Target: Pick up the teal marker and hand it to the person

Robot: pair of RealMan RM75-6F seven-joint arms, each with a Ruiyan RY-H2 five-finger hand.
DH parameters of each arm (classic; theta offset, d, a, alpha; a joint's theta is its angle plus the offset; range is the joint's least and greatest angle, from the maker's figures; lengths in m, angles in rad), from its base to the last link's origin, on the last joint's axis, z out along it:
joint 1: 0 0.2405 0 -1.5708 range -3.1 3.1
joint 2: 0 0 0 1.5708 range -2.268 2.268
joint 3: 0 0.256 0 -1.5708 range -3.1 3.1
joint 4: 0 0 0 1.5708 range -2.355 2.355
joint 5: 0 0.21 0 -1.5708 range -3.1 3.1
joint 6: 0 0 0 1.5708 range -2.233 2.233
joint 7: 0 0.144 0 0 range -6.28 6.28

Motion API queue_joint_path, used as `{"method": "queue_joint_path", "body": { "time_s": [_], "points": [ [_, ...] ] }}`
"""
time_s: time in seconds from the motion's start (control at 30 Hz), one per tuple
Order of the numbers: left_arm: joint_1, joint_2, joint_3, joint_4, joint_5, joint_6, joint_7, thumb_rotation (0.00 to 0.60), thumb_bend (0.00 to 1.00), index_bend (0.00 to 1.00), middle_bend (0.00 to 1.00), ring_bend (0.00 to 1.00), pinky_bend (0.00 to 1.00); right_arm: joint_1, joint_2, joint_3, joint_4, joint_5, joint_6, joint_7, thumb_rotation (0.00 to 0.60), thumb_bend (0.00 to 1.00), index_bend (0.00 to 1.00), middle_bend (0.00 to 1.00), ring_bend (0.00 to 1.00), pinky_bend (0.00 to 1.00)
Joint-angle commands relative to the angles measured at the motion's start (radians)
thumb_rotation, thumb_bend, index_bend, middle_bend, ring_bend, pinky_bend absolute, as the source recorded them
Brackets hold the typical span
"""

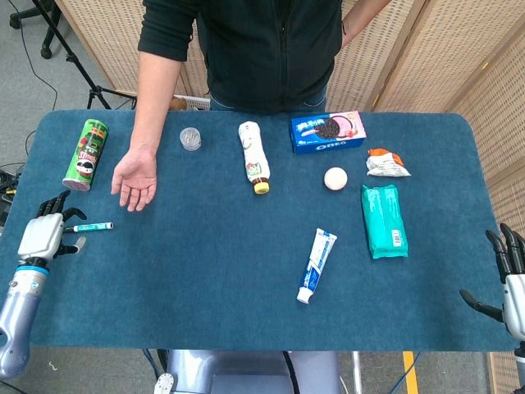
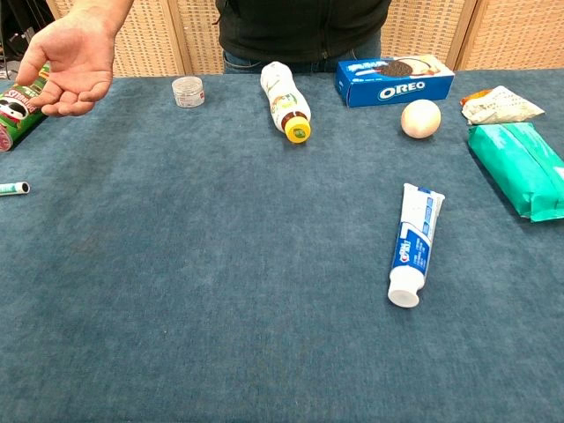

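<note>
The teal marker (image 1: 92,226) lies flat near the table's left edge; only its tip (image 2: 13,188) shows at the left border of the chest view. My left hand (image 1: 47,234) hovers over the marker's black-capped end with fingers spread, holding nothing. The person's hand (image 1: 135,180) is held palm up above the cloth just beyond the marker, also raised at top left in the chest view (image 2: 70,66). My right hand (image 1: 510,275) hangs open off the table's right edge, far from the marker.
A green chips can (image 1: 86,154) lies left of the person's hand. A small clear jar (image 1: 190,139), a bottle (image 1: 254,156), an Oreo box (image 1: 328,132), a ball (image 1: 335,178), a snack packet (image 1: 386,163), a teal pack (image 1: 384,220) and a toothpaste tube (image 1: 317,264) are spread over the blue table (image 1: 205,279).
</note>
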Motion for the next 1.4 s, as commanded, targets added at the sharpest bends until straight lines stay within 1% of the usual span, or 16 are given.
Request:
{"method": "queue_joint_path", "body": {
  "time_s": [0.03,0.2,0.5,0.93,1.03,1.13,1.2,1.27,1.4],
  "points": [
    [-0.02,-0.029,0.0,0.039,-0.024,-0.029,0.019,0.6,0.33,0.41,0.0,0.0,0.0,0.0,-0.001,0.0,-0.001,0.001,-0.002,0.0,0.6,0.0,0.0,0.0,0.0,0.0],
    [-0.05,-0.089,0.003,0.148,-0.046,-0.081,0.022,0.6,0.33,0.41,0.0,0.0,0.0,0.004,-0.004,-0.002,-0.001,0.007,-0.014,-0.011,0.6,0.0,0.0,0.0,0.0,0.0],
    [-0.096,-0.162,0.005,0.286,-0.039,-0.133,0.031,0.6,0.33,0.42,0.0,0.0,0.0,0.01,-0.011,-0.004,-0.001,0.018,-0.031,-0.032,0.6,0.0,0.0,0.0,0.0,0.0],
    [-0.114,-0.232,0.015,0.391,-0.055,-0.167,0.072,0.6,0.34,0.45,0.0,0.0,0.0,0.012,-0.011,-0.004,0.0,0.029,-0.041,-0.03,0.6,0.0,0.0,0.0,0.0,0.0],
    [-0.116,-0.242,0.015,0.408,-0.061,-0.182,0.073,0.6,0.34,0.48,0.0,0.0,0.0,0.013,-0.01,-0.003,0.0,0.031,-0.042,-0.028,0.6,0.0,0.0,0.0,0.0,0.0],
    [-0.118,-0.249,0.016,0.42,-0.063,-0.191,0.077,0.6,0.36,0.57,0.0,0.0,0.0,0.014,-0.011,-0.003,0.0,0.031,-0.044,-0.026,0.6,0.0,0.0,0.0,0.0,0.0],
    [-0.118,-0.252,0.016,0.422,-0.064,-0.194,0.079,0.6,0.4,0.64,0.0,0.0,0.0,0.014,-0.01,-0.004,-0.001,0.032,-0.046,-0.024,0.6,0.0,0.0,0.0,0.0,0.0],
    [-0.117,-0.253,0.015,0.422,-0.062,-0.189,0.081,0.6,0.43,0.67,0.0,0.0,0.0,0.014,-0.009,-0.004,-0.001,0.032,-0.046,-0.023,0.6,0.0,0.0,0.0,0.0,0.0],
    [-0.112,-0.249,0.015,0.411,-0.055,-0.174,0.082,0.6,0.47,0.68,0.0,0.0,0.0,0.013,-0.008,-0.003,-0.001,0.032,-0.044,-0.02,0.6,0.0,0.0,0.0,0.0,0.0]
  ]
}}
